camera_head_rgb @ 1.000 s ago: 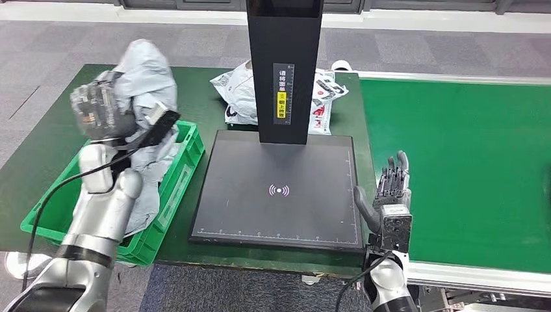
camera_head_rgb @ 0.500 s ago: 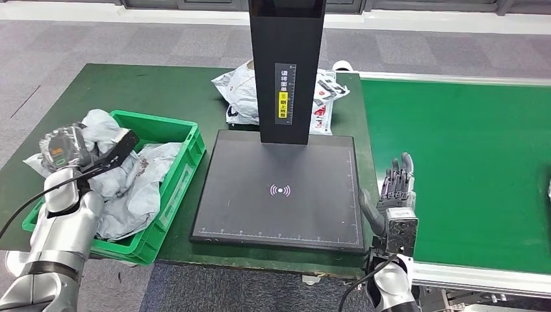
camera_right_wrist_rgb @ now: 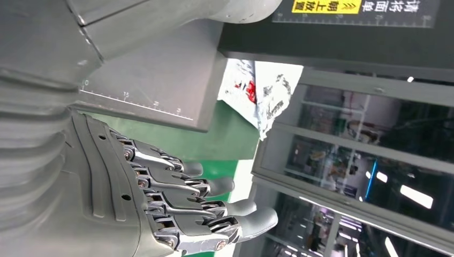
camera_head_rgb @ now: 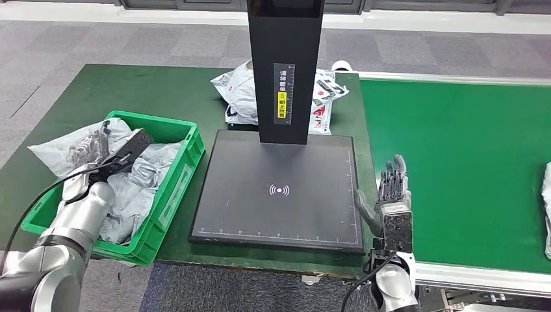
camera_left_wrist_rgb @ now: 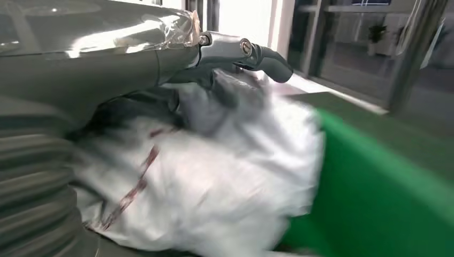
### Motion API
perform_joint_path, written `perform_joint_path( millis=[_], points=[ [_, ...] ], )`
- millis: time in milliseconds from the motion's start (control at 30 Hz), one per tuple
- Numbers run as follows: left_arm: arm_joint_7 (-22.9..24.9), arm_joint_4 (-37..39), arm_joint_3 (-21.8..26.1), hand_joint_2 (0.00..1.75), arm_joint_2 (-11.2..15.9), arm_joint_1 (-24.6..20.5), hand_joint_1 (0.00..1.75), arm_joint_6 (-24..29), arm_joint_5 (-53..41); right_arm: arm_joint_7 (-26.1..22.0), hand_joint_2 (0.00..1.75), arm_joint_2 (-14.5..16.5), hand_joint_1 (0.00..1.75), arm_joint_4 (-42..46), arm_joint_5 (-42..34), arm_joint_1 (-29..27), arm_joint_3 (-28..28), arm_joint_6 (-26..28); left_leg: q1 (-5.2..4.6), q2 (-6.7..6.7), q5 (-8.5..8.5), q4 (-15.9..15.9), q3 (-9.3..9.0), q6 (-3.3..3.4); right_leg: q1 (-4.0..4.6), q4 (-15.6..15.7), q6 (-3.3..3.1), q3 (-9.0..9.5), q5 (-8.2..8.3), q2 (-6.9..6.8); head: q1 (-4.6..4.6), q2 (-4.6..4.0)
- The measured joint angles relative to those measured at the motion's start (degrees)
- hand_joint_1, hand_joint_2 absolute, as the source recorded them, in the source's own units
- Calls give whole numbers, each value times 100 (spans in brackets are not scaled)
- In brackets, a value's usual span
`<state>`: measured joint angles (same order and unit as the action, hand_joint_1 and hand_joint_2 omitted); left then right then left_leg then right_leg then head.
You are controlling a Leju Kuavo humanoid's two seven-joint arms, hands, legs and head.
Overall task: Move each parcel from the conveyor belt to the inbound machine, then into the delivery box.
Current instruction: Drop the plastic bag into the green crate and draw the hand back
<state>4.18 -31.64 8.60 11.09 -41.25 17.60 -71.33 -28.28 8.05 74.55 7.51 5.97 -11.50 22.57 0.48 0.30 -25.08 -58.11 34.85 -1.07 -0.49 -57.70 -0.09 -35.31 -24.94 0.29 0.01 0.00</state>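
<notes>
Crumpled grey parcel (camera_head_rgb: 140, 185) in green delivery box (camera_head_rgb: 175, 188)

Left hand (camera_head_rgb: 91, 148) lowered grey parcel (camera_head_rgb: 140, 188) into green box (camera_head_rgb: 180, 170); another parcel (camera_head_rgb: 546, 208) entered belt.

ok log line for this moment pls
left hand: on grey parcel in green box | right hand: open beside scanner plate | next parcel on belt

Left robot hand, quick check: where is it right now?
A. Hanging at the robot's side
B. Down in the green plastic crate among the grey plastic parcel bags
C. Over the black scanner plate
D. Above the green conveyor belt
B. The head view shows the left robot hand inside the green plastic crate, resting on the grey plastic parcel bags; the black scanner plate lies bare.
</notes>
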Motion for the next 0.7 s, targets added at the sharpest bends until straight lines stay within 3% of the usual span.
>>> perform_joint_path(
  millis=[200,333,467,600,700],
  points=[
    [-1552,175,629,175,-172,-318,0,310,2453,157,175,-54,0,0,116,3,0,-102,1,0,2,0,0,-3,1,0,-2,1,2,0,1,0],
    [-1812,182,979,0,-264,-456,0,309,2940,166,175,-78,0,0,140,5,0,-124,0,-1,2,0,0,-3,0,0,-1,2,2,0,1,0],
    [-2186,167,1178,175,-353,-505,0,19,3805,191,175,-92,0,-1,157,12,0,-126,0,-1,2,0,0,-3,1,0,-1,2,2,0,1,0],
    [-2454,34,1320,175,-440,-553,0,-780,5198,204,175,-140,0,-27,137,60,3,-124,0,-1,2,0,0,-3,0,0,-1,2,2,0,1,0],
    [-2491,-89,1326,175,-484,-567,0,-1055,5673,183,175,-175,0,-64,112,108,14,-124,0,-1,2,0,0,-3,0,0,-1,2,2,0,1,0]
  ],
)
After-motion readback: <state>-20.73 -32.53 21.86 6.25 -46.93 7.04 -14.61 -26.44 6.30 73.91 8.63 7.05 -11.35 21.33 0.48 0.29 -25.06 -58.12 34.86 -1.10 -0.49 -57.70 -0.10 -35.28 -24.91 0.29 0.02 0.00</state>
